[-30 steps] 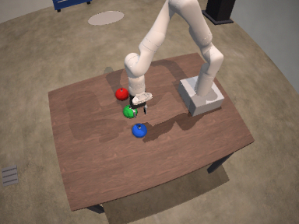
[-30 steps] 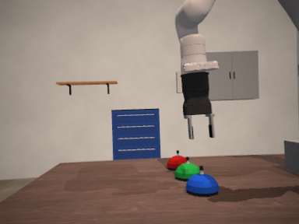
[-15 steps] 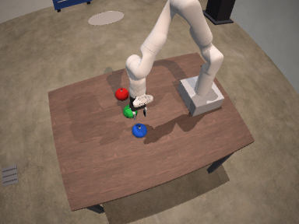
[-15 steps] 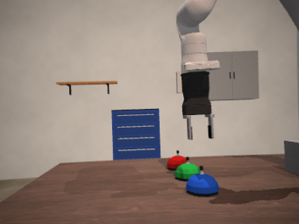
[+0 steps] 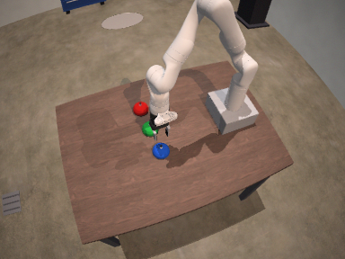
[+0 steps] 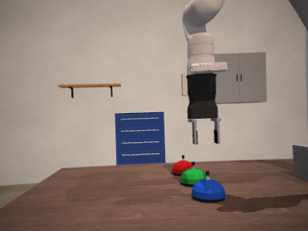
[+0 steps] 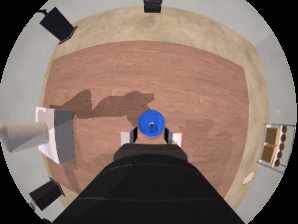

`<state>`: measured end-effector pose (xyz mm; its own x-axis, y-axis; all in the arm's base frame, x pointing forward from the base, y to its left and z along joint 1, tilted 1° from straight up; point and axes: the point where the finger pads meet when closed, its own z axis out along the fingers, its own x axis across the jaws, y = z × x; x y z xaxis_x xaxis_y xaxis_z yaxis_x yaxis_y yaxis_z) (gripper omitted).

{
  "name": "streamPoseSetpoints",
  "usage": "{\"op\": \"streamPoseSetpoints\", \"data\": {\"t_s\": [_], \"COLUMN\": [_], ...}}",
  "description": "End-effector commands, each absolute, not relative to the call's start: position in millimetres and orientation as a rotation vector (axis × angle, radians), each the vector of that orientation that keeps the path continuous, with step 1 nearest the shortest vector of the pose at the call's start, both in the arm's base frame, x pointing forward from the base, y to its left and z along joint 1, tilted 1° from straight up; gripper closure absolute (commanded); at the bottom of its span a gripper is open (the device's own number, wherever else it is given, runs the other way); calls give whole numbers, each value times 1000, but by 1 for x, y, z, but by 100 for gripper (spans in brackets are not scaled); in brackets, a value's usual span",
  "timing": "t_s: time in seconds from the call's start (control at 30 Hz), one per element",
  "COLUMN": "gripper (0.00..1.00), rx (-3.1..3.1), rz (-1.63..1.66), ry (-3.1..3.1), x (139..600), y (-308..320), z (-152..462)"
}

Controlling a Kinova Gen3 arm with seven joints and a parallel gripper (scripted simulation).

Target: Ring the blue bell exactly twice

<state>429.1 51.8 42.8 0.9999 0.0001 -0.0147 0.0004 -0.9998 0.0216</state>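
Note:
Three dome bells stand in a row on the wooden table: a red bell (image 5: 140, 108), a green bell (image 5: 147, 129) and a blue bell (image 5: 160, 150), each with a small dark button on top. In the side view they show as the red bell (image 6: 182, 167), the green bell (image 6: 192, 176) and the blue bell (image 6: 208, 189). My gripper (image 6: 205, 136) is open and empty, pointing down, well above the bells. In the overhead view my gripper (image 5: 162, 131) hangs between the green and blue bells. The wrist view shows the blue bell (image 7: 150, 123) just ahead of my fingers.
The arm's grey base block (image 5: 231, 110) stands at the right of the table. A blue drawer cabinet (image 6: 139, 138) and a wall shelf (image 6: 89, 85) are behind the table. The table edges lie far from the bells.

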Motion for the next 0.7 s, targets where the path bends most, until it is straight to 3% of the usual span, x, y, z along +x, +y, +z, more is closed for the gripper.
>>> {"op": "streamPoseSetpoints", "data": {"t_s": [0.0,0.5,0.53,0.67], "gripper": [0,0,83,83], "rx": [3120,3118,3118,3118], "rz": [-19,-8,-8,-8], "ry": [6,12,12,12], "x": [430,431,431,431], "y": [53,57,57,57], "z": [44,43,43,43]}}
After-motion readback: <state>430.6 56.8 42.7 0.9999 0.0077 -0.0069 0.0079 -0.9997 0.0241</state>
